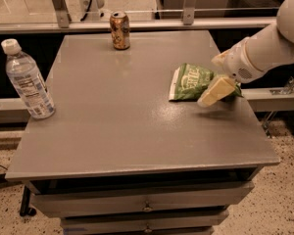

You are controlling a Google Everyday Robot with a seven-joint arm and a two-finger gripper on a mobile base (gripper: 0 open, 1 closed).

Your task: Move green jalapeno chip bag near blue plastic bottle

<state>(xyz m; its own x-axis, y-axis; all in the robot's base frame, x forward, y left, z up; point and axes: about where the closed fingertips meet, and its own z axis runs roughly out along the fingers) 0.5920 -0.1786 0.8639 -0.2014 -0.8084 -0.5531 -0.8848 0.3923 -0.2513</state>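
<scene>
The single camera view looks down on a grey surface (117,121) that carries three things: one bag, one bottle and one can.

The green jalapeno chip bag (188,81) lies flat and crinkled on the right half of the surface. It is close to the right edge and about midway between the far and near edges, and its white lettering faces up.

The blue plastic bottle (28,82) stands on its base at the left edge with its white cap on top. It is well apart from the bag, with the width of the surface between them.

The gold-brown drink can (120,30) stands upright at the far edge, a little left of the middle.

One white arm (269,45) reaches in from the right side, over the right edge. Its pale yellowish end effector (216,90) hangs low at the right end of the bag and overlaps that end. It is spread apart, not closed together or clamped on the bag; I cannot tell whether it touches the bag at all.

Below the near edge, two drawer fronts (147,207) sit one above the other.
</scene>
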